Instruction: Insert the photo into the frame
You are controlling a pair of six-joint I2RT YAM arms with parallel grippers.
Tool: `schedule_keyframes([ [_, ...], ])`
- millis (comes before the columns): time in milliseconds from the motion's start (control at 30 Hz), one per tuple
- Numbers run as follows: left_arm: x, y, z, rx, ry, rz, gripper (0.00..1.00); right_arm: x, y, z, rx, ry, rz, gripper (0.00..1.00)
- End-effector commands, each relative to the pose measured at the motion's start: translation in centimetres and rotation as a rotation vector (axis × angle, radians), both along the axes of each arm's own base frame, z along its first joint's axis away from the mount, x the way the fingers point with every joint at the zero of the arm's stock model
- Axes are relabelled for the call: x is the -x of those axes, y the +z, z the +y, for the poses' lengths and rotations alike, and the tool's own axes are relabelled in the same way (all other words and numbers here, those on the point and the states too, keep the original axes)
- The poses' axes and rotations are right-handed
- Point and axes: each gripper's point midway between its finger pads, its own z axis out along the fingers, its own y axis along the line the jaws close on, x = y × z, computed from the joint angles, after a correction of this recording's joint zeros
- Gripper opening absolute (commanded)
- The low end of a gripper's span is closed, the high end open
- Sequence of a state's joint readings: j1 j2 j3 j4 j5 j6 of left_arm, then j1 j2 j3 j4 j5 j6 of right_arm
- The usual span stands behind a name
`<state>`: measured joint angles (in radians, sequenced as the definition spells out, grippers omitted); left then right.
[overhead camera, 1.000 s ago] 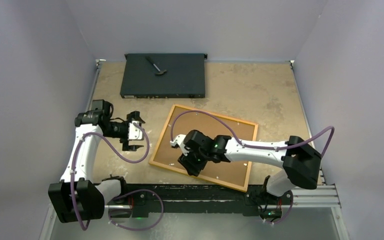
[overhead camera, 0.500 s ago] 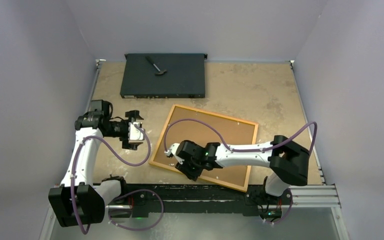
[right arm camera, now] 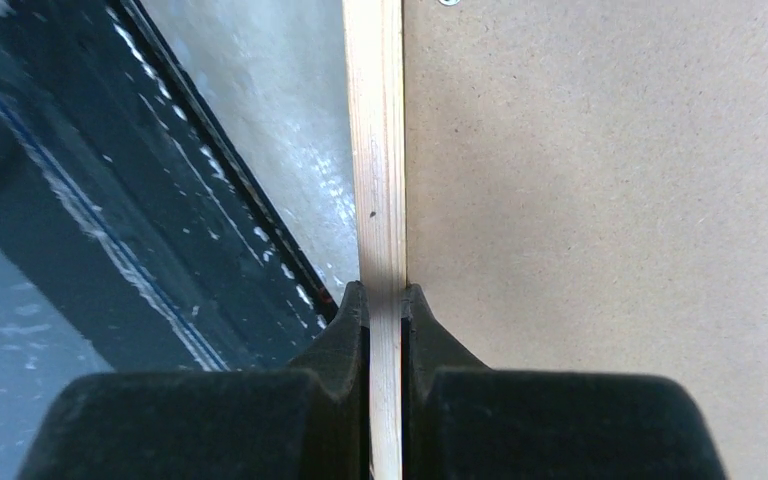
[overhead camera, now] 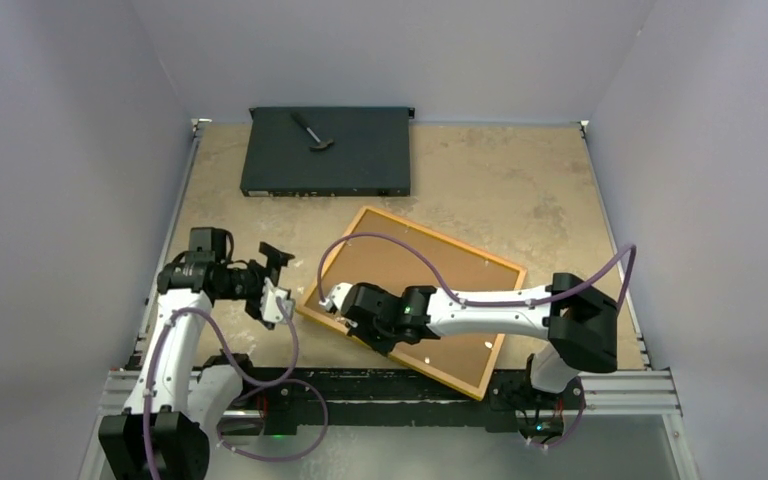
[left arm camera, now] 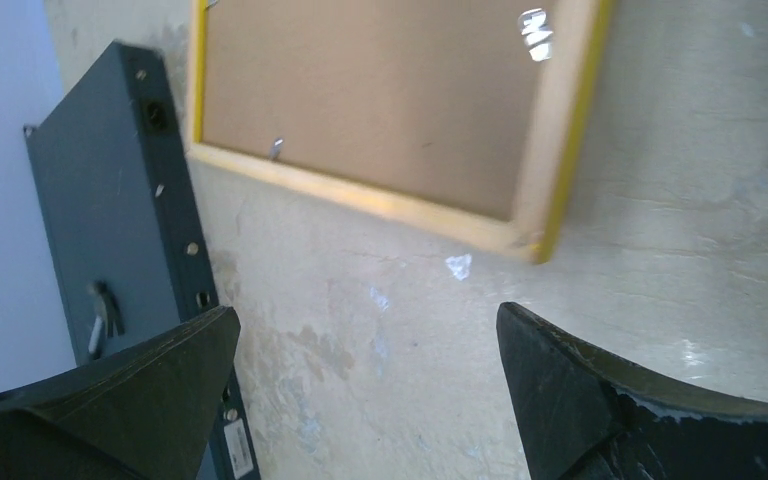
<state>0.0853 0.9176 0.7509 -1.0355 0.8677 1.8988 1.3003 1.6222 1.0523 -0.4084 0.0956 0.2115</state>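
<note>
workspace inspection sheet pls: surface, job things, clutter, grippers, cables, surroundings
surface: tan table, stained and scuffed with pale patches
job's things: frame lies back up, brown backing board showing inside its yellow-edged wooden border; photo nothing seen
clutter: flat black box at the far edge, a small dark tool lying on it
grippers: right gripper shut on the frame's near-left edge rail; left gripper open, holding nothing, beside the frame's left corner
cables: purple cable from the right arm arcs over the frame; another purple cable loops off the left arm
surroundings: pale walls on three sides, black mounting rail at the near edge
</note>
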Motion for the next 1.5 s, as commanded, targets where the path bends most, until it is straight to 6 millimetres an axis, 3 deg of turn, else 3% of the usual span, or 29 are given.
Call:
schedule_keyframes([
  [0,2.9,-1.2,-1.4,-0.079,-0.212,-0.101,1.0,-2.1,7.6,3.0,-0.184,-0.044,-0.08,0.0],
  [100,3.6,-1.7,-2.2,-0.113,-0.3,-0.187,1.0,-2.8,9.2,3.6,-0.219,-0.044,-0.08,0.0],
  [333,2.4,-1.9,-3.4,-0.117,-0.374,-0.397,1.0,-3.6,11.3,4.4,-0.275,-0.039,-0.051,0.0],
  [567,-0.4,-0.8,-4.5,-0.102,-0.383,-0.616,0.97,-4.3,12.9,5.2,-0.316,-0.024,-0.02,0.0],
  [700,-2.2,0.0,-4.8,-0.128,-0.384,-0.686,0.9,-4.2,13.0,5.4,-0.305,-0.01,0.002,0.0],
  [867,-3.2,0.9,-5.1,-0.153,-0.41,-0.74,0.68,-4.6,13.7,5.7,-0.315,-0.014,0.0,0.0],
  [1033,-3.1,2.5,-5.5,-0.101,-0.387,-0.731,0.08,-5.8,13.9,5.2,-0.299,-0.042,-0.014,0.0],
  [1067,-3.1,3.0,-5.5,-0.086,-0.374,-0.726,0.0,-6.3,14.0,5.0,-0.296,-0.054,-0.027,0.06],
  [1133,-3.1,3.6,-5.6,-0.067,-0.355,-0.705,0.0,-6.9,14.3,4.6,-0.282,-0.063,-0.061,0.24],
  [1200,-2.9,3.6,-5.5,-0.063,-0.349,-0.653,0.0,-7.9,15.2,4.2,-0.278,-0.076,-0.119,0.49],
  [1300,-2.6,4.0,-5.4,-0.049,-0.337,-0.55,0.0,-8.7,16.1,3.7,-0.251,-0.056,-0.192,0.6],
  [1467,-2.1,4.8,-4.9,-0.05,-0.305,-0.39,0.0,-6.7,15.2,3.8,-0.172,0.047,-0.236,0.73],
])
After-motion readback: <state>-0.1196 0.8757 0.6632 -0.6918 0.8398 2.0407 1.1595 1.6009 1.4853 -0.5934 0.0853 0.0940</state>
